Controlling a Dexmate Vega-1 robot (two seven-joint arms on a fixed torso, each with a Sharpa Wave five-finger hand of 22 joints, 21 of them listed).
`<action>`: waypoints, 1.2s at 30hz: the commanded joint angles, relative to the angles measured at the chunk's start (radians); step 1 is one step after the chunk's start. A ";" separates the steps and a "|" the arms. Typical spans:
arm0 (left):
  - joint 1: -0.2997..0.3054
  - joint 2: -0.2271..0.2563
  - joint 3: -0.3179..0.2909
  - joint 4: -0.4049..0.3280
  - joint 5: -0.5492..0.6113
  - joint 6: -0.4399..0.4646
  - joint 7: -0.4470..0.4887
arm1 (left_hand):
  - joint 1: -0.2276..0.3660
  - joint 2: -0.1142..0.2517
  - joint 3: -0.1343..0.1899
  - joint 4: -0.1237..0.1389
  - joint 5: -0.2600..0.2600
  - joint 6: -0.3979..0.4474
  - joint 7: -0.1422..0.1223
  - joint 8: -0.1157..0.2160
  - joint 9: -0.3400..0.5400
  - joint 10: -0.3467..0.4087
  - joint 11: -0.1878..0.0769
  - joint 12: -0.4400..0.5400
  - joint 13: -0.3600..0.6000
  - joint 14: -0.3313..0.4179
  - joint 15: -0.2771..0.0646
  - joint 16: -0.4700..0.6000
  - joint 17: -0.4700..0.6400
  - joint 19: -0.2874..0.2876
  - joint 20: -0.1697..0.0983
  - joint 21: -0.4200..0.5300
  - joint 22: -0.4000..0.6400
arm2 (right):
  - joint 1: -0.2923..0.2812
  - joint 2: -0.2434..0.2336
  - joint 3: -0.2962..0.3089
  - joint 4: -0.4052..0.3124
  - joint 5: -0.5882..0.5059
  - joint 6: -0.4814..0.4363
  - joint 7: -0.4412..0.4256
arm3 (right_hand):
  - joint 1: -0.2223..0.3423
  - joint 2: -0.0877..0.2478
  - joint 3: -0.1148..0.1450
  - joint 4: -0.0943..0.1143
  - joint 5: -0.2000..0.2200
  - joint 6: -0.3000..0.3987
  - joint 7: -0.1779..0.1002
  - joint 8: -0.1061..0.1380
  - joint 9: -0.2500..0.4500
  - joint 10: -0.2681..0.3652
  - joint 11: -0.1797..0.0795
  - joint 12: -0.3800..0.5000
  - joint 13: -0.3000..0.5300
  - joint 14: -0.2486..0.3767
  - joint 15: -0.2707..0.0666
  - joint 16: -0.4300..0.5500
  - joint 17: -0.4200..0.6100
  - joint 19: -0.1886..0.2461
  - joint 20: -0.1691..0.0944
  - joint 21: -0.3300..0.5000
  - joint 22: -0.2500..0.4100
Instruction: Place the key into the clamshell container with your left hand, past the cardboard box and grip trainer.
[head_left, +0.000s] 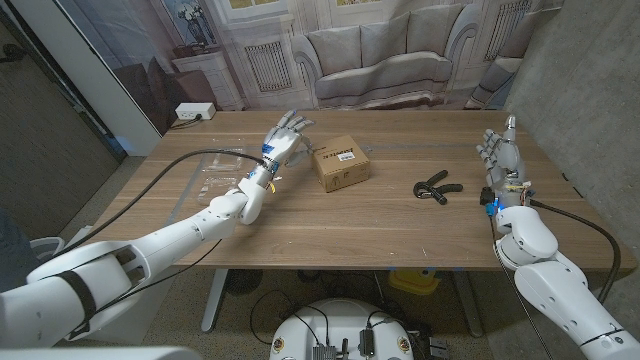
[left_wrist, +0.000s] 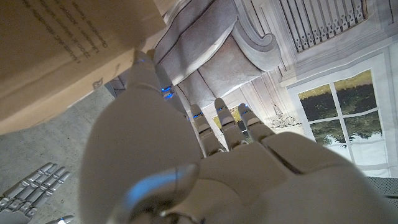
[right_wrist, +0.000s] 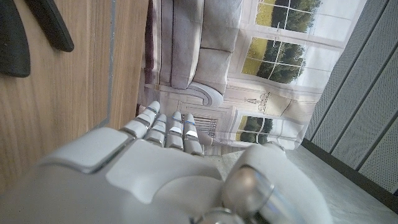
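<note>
Since the left hand (head_left: 284, 136) hung raised with fingers spread just beside the cardboard box (head_left: 341, 163), toward the table's far edge, I couldn't tell if it held the key. The clear clamshell container (head_left: 215, 170) lay toward the table's left edge.

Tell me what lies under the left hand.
The left hand hovers beside the cardboard box, over the table. The hand covers what lies directly beneath; no key is visible.
</note>
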 joint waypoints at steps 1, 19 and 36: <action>0.004 0.006 -0.015 -0.031 0.010 0.023 -0.008 | 0.001 0.007 -0.001 0.006 0.000 0.001 0.019 -0.010 0.001 0.016 0.000 0.001 0.004 0.009 -0.132 0.000 0.002 0.012 -0.001 0.005 0.001 | -0.023 0.022 0.012 0.000 -0.004 0.037 0.002 | -0.006 0.001 -0.008 0.000 0.008 0.009 0.001 0.005 0.005 0.007 -0.003 0.007 0.002 0.011 0.001 0.007 0.001 0.011 -0.002 -0.002 0.004; 0.015 0.006 -0.031 -0.078 0.019 0.042 -0.023 | 0.014 0.019 0.010 0.012 0.008 -0.002 0.053 -0.018 0.009 0.040 0.000 -0.002 0.005 0.017 -0.140 -0.003 0.001 0.017 -0.004 0.005 0.001 | -0.059 0.041 0.024 -0.018 -0.020 0.066 0.000 | -0.010 0.002 -0.012 0.001 0.008 0.010 0.001 0.005 0.005 0.010 -0.003 0.007 0.002 0.013 -0.001 0.007 0.002 0.013 -0.002 -0.003 0.005; 0.115 0.087 -0.112 -0.281 0.014 0.113 -0.109 | 0.014 0.016 0.011 0.019 0.009 0.004 0.050 -0.018 0.011 0.049 -0.001 -0.006 0.005 0.017 -0.140 -0.007 0.001 0.018 -0.007 0.005 0.001 | -0.069 0.033 0.037 -0.027 -0.016 0.061 0.024 | -0.011 0.002 -0.014 0.001 0.009 0.009 0.001 0.004 0.005 0.011 -0.001 0.007 0.002 0.013 0.000 0.006 0.002 0.014 -0.002 -0.004 0.005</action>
